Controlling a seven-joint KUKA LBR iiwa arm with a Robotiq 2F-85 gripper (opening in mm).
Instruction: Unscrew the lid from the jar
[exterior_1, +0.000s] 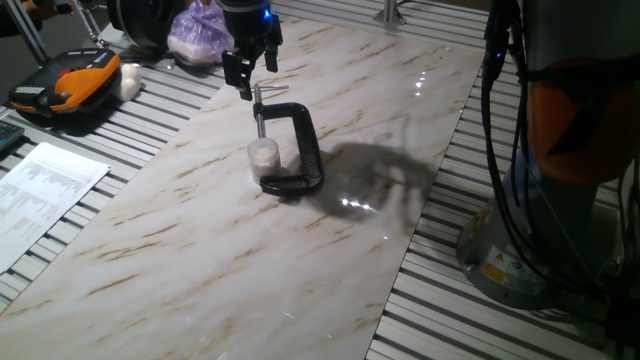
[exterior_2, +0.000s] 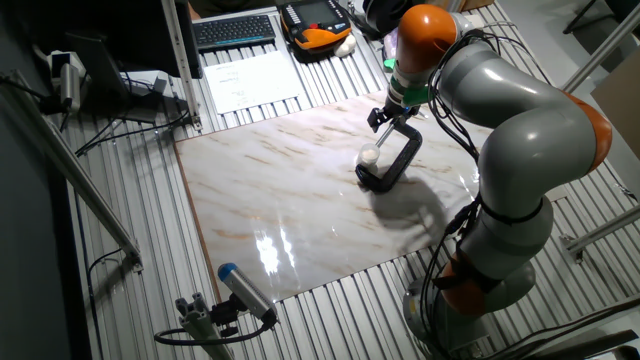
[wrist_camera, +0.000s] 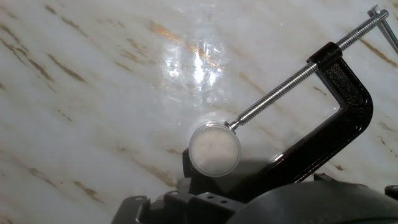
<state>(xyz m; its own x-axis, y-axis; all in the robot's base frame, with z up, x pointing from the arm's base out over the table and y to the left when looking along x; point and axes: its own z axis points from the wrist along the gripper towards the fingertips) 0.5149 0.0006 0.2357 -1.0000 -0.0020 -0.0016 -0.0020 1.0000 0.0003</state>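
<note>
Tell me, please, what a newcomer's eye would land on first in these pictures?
Most likely the black C-clamp lying in the middle of the marble-patterned table, its metal screw pressing against a tiny clear jar topped by a whitish lid. Next, the gripper hanging high above the clamp, touching neither jar nor lid. In the other fixed view the big grey and orange arm arches over the scene.

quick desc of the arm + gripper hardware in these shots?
The arm has rounded light-grey segments with orange joint bands and black cables running down near its base. The gripper is black with two short fingers; a blue light glows just above it. Gripper markings are too small to read.
</note>
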